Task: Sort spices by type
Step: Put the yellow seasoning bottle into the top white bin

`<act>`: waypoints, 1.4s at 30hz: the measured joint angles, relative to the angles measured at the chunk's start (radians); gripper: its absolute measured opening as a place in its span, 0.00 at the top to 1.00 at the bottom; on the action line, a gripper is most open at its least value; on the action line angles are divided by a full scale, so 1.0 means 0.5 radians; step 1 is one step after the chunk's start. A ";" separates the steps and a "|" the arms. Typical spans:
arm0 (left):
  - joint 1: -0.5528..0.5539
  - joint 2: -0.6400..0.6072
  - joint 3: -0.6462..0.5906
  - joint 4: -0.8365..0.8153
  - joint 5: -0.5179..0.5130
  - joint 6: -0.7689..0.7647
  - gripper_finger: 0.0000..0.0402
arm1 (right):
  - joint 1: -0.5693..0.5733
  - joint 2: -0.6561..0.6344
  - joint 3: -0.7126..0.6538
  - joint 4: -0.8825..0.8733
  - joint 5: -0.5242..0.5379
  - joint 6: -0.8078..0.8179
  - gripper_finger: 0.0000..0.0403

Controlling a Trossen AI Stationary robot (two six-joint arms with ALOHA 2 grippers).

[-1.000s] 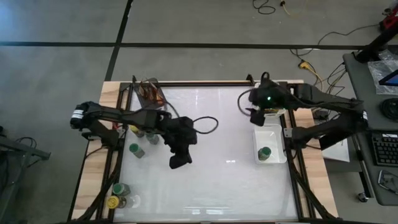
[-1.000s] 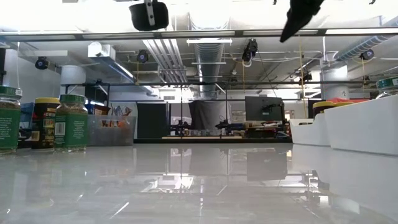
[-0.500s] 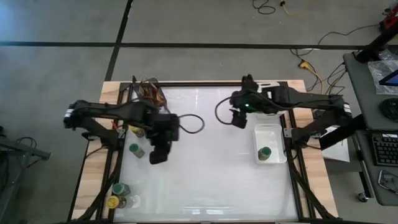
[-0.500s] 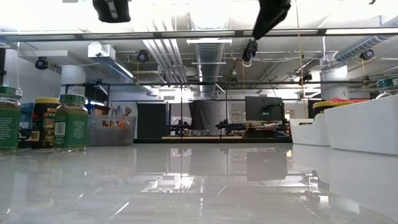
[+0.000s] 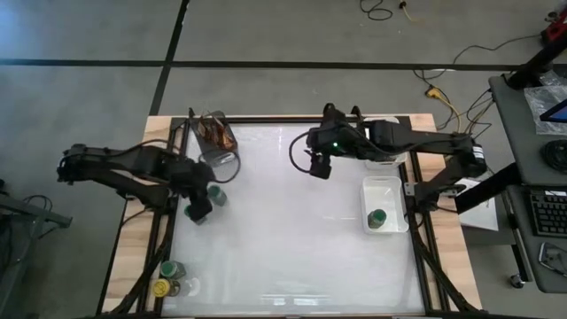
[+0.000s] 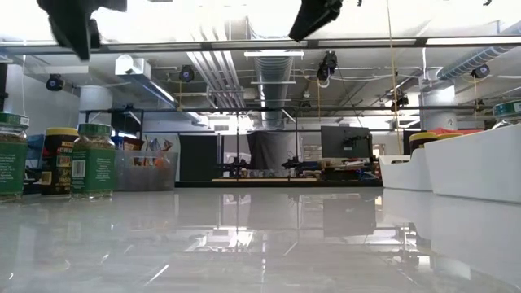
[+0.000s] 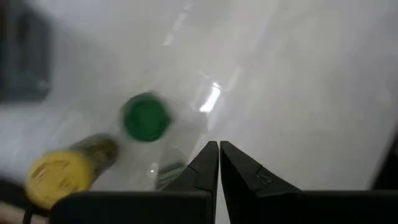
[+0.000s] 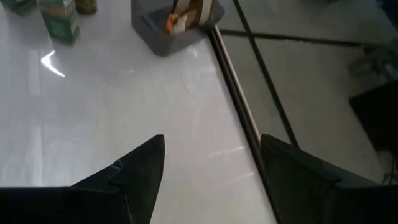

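The sorting looks barely begun. In the high view, 1 green-lidded jar [image 5: 377, 217] stands in the white tray [image 5: 393, 188] at the right edge of the bench [image 5: 301, 257]. A 2nd tray shows beside the nearer one in the low view, with what looks like a yellow lid [image 6: 426, 137] peeking over its rim, though I cannot tell what stands in it.

The rest of the spices are on the left side. A green-lidded jar [image 5: 215, 195] stands just beside the left gripper [image 5: 198, 211], near the grey bin of brown packets [image 5: 218, 139]. The left wrist view shows that green lid [image 7: 145, 117] with a yellow-lidded jar [image 7: 62, 173] close by. A 2nd cluster [image 5: 168, 277] sits at the near left corner: 1 green lid, 1 yellow lid and 1 clear jar whose lid I cannot make out. The low view shows 3 jars [image 6: 59, 159] along the left edge.

The left gripper hangs over the upper group with its fingers pressed together, holding nothing. The right gripper [image 5: 320, 166] hovers over the far middle of the bench, jaws spread wide and empty.

By my judgement, most of the jars are still to be moved, and the left arm seems poised to take the next one.
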 joint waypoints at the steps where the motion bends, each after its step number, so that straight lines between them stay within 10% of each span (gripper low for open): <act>1: 0.002 -0.048 -0.048 -0.004 -0.038 -0.061 1.00 | 0.000 0.010 0.021 0.003 -0.001 -0.014 0.36; 12: 0.172 -0.250 -0.224 -0.314 -0.327 -0.442 0.94 | -0.001 0.015 0.101 0.051 -0.001 -0.187 0.33; 30: 0.826 -0.109 -0.370 -0.397 -0.188 -0.507 0.25 | -0.005 -0.004 0.097 -0.025 -0.004 -0.205 0.27; 42: 1.132 -0.070 -0.588 -0.178 -0.092 -0.324 0.21 | -0.005 -0.005 0.097 -0.023 -0.004 -0.255 0.25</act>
